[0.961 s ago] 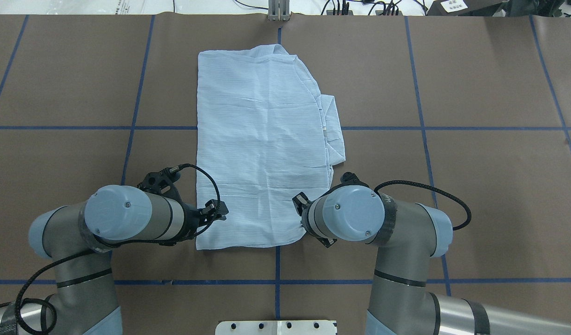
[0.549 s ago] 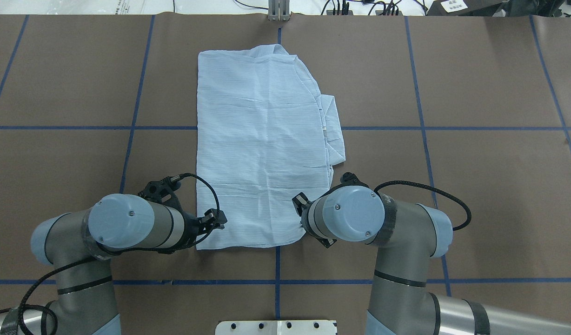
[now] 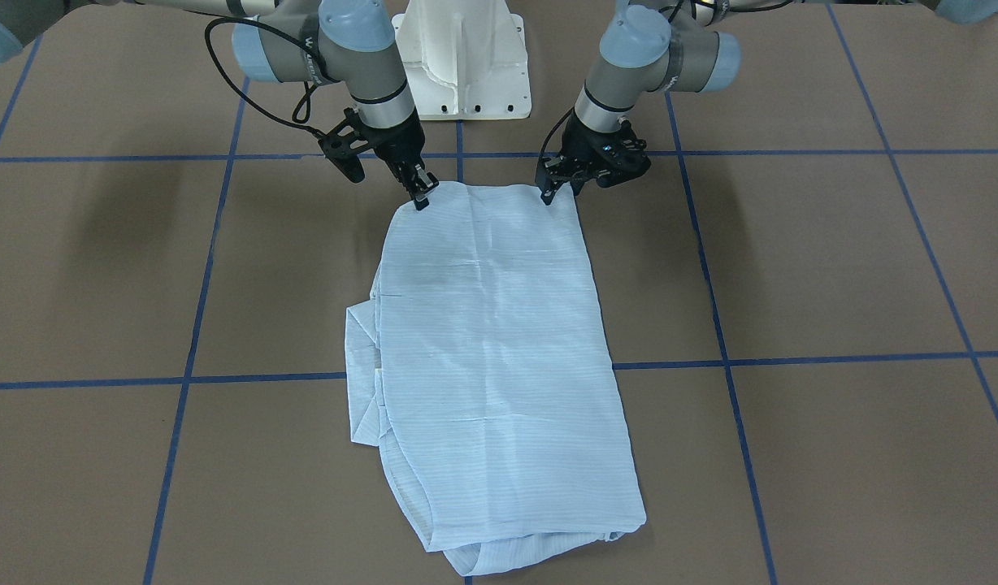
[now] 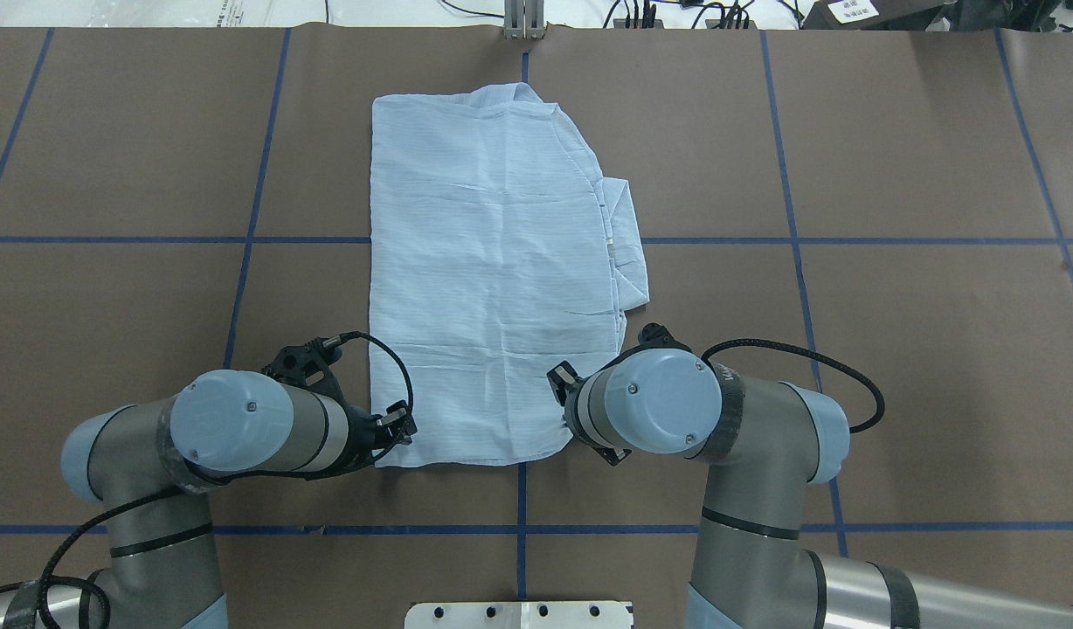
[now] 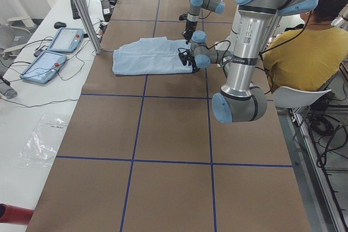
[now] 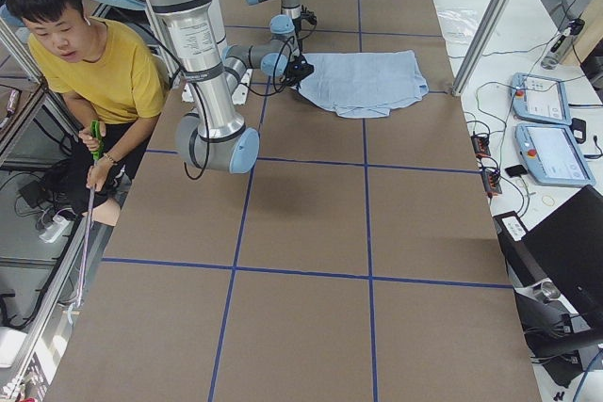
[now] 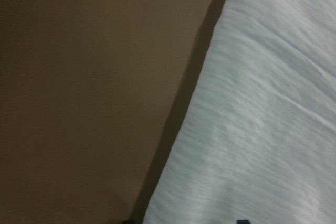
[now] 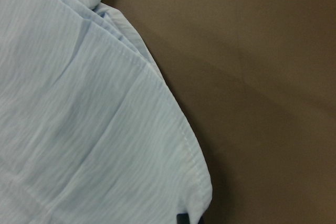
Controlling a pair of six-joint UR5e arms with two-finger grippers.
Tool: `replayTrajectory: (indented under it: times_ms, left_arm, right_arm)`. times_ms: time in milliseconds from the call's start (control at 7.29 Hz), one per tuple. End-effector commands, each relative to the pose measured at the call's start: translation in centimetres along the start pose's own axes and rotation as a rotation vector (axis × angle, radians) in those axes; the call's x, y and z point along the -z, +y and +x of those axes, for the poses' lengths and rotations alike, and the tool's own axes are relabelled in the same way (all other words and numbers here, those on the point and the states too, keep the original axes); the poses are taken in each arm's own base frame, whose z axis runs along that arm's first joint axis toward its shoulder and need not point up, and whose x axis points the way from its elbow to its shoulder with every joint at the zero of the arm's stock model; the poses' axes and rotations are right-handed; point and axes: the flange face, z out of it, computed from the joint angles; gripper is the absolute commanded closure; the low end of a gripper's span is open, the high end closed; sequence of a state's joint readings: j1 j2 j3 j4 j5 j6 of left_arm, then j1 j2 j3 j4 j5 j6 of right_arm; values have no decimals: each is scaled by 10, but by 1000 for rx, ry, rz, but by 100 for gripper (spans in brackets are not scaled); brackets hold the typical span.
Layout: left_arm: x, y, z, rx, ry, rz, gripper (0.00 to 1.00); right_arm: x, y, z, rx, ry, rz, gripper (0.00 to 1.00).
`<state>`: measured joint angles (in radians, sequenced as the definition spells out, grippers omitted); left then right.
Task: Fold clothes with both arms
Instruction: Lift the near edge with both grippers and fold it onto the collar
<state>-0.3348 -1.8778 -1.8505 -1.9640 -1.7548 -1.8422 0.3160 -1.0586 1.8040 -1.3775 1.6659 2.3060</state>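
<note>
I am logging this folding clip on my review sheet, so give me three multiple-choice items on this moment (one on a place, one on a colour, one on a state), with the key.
1. Where are the left gripper and the right gripper relative to the shirt?
A. at the two corners of its edge nearest the base
B. at its far edge
C. over its middle

2. What colour are the tape lines on the table?
A. white
B. blue
C. red

3. How does the shirt lie?
A. hanging between the arms
B. bunched in a heap
C. flat, folded to a rough rectangle

Key:
1 A: the front-facing view shows each gripper at a corner on the base side.
2 B: the grid on the brown surface is blue.
3 C: the overhead view shows the shirt spread flat on the table.
</note>
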Motion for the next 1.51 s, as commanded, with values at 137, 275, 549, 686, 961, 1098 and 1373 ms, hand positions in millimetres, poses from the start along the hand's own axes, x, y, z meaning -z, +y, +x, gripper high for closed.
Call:
replayTrajectory:
  times_ms: [137,275,549,686,961,1098,1373]
  left_arm:
    - [2,0,0,2,2,-1,100]
    - [9,2,5,1,17,-7,100]
    - [50,-10,25,7,95,6,100]
    - [79,-53,46,33,143,33,100]
    - [137,-137,67,52,206,67,100]
    - [135,-157,80,48,201,87,100]
    - [102,-204,120,31,166,134,100]
  right_arm:
    - [2,0,-1,-2,-4,-2,100]
    - [10,3,-2,2,-10,-9,100]
    - [26,3,-9,-4,-18,-4,100]
    - [32,-8,-19,-17,-33,8,100]
    - [67,-46,-74,-28,-90,31,100]
    - [75,-70,-100,-15,-96,35,100]
    - [55,-95,-197,-40,-57,68,100]
